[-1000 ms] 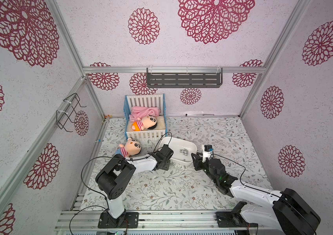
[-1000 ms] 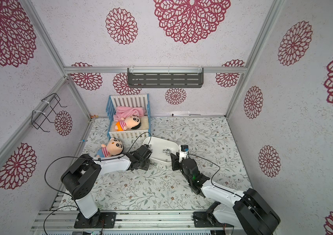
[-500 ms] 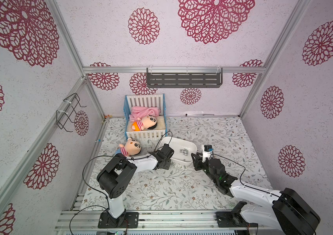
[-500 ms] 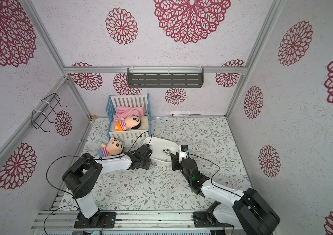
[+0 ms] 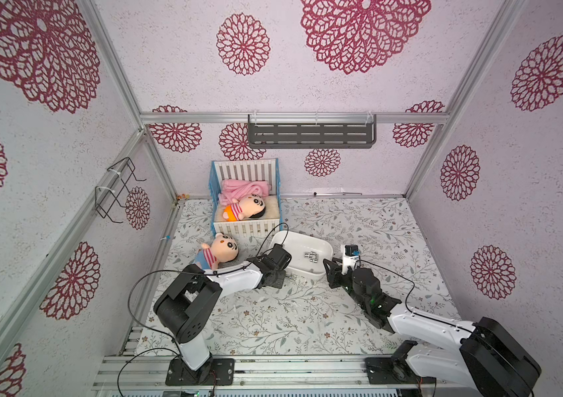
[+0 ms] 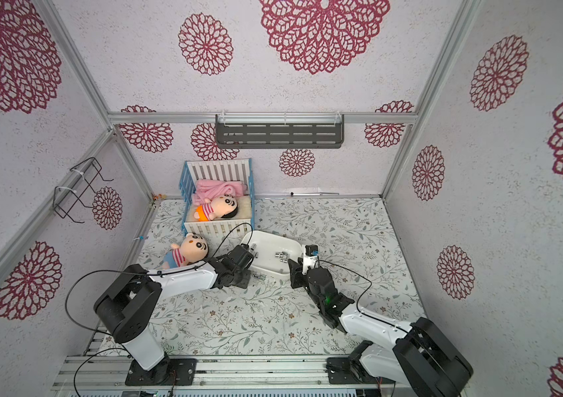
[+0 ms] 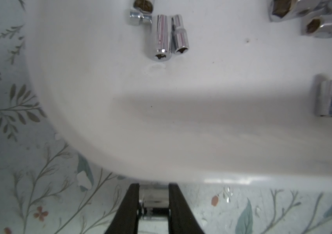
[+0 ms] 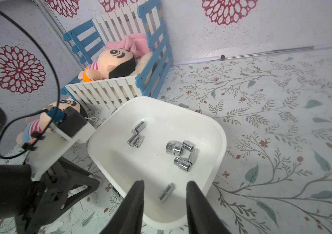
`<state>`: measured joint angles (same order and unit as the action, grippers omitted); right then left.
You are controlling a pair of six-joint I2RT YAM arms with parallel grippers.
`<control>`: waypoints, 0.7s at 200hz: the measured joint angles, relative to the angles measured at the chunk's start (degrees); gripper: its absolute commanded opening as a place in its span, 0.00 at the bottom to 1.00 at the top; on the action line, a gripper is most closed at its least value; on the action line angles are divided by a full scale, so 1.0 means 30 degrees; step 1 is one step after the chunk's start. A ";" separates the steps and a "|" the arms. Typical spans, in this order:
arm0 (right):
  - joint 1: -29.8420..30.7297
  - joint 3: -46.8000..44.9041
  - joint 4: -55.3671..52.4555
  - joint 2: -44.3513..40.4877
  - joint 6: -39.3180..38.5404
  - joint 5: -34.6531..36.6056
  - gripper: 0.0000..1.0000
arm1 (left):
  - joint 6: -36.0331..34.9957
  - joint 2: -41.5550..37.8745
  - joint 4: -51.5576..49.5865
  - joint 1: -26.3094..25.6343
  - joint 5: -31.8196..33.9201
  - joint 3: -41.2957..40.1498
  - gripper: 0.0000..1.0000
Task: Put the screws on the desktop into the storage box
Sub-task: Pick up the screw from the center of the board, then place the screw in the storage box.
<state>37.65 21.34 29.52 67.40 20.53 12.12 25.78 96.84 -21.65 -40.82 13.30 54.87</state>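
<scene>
Screws (image 8: 179, 150): short, shiny silver cylinders with hollow ends, most lying inside the white storage box (image 8: 132, 172) on the leaf-printed worktop (image 8: 282, 141). My left end effector (image 7: 154, 188) pinches one screw (image 7: 154, 199) just outside the box rim; my right end effector (image 8: 165, 183) hangs part-open, empty, above the box.

Enclosure walls (image 5: 342, 92): pale pinkish, speckled, printed with dark red rosettes (image 5: 242, 44) of mixed sizes. Aluminium rails (image 5: 204, 117) frame the corners and cross the back wall.

Landmark: blue-and-white slatted toy crib (image 5: 242, 228), backed against that wall.
- Dark grey slotted shelf (image 5: 311, 135): hung from the rail, higher on the wall than the crib and off to one side of it.
- Black wire rack (image 5: 116, 189): tied to the side wall nearest the crib.
- Tabletop (image 5: 359, 220): spreads out from the crib; white, with grey-green vines and small brown flowers.

Light even; shadows soft.
</scene>
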 measured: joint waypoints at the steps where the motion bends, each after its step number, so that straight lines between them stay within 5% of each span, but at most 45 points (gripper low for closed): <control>1: 0.0000 0.0000 0.0000 0.0007 0.0000 0.0000 0.39 | -0.0007 -0.0073 -0.0015 -0.0015 0.0015 -0.0015 0.17; 51: 0.0000 0.0000 0.0000 0.0335 0.0000 0.0087 0.39 | 0.0277 -0.2973 -0.0160 -0.1275 0.1086 0.1887 0.17; 86: 0.0000 -0.0007 0.0015 0.0270 0.0000 0.0226 0.40 | 0.0284 0.0219 0.0175 -0.1290 0.1654 0.6258 0.20; 140: 0.0000 0.0000 0.0146 0.0211 0.0000 0.0255 0.40 | 0.0386 0.4109 -0.0044 -0.1129 0.1610 0.8276 0.44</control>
<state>37.65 21.34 29.95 68.03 20.53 12.88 26.94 109.16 -21.78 -44.21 18.13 79.70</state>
